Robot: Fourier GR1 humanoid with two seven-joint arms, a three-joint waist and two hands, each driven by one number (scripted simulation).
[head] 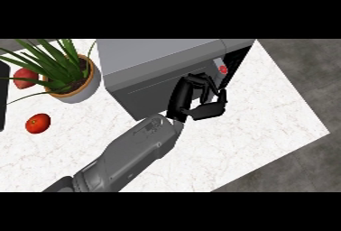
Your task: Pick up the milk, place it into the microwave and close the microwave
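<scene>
White marble-veined counter [266, 117] over what looks like dark grey floor [300, 58].

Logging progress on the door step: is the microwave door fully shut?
Yes. The microwave door is fully shut, flush with the dark control panel at its right.

A white marbled counter [266, 113] carries everything. The microwave [160, 67] stands at twelve o'clock. A potted plant [66, 74] and two red fruits [38, 123] sit at nine to ten.
</scene>
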